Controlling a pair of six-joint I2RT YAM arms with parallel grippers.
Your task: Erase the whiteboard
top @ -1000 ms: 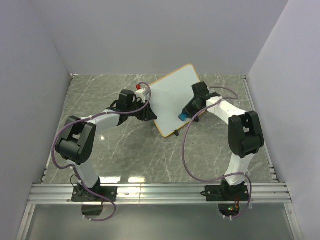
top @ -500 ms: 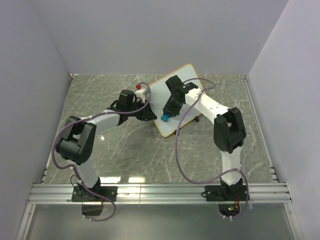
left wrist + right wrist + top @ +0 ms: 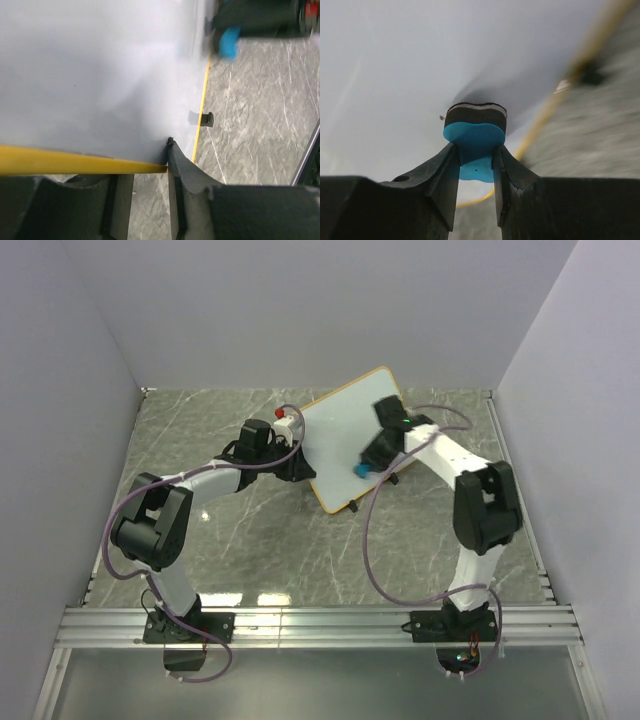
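Grey marbled table (image 3: 250, 540), white walls on three sides. Whiteboard (image 3: 340, 435) lies mid-table toward far wall, turned diagonal to table edges, betw. both grippers. Judged light, thin & stiff w/ slick face; likely to skid under wiping pressure, so best held at frame edge, not the face. Appearance: white face, no marks discernible; thin orange-yellow frame, rounded corners, small black foot (image 3: 206, 119) near one edge. Left gripper (image 3: 296, 466) clamps frame at board's left edge. Right gripper (image 3: 367, 466) pinches blue eraser (image 3: 475, 134), dark pad side against board face
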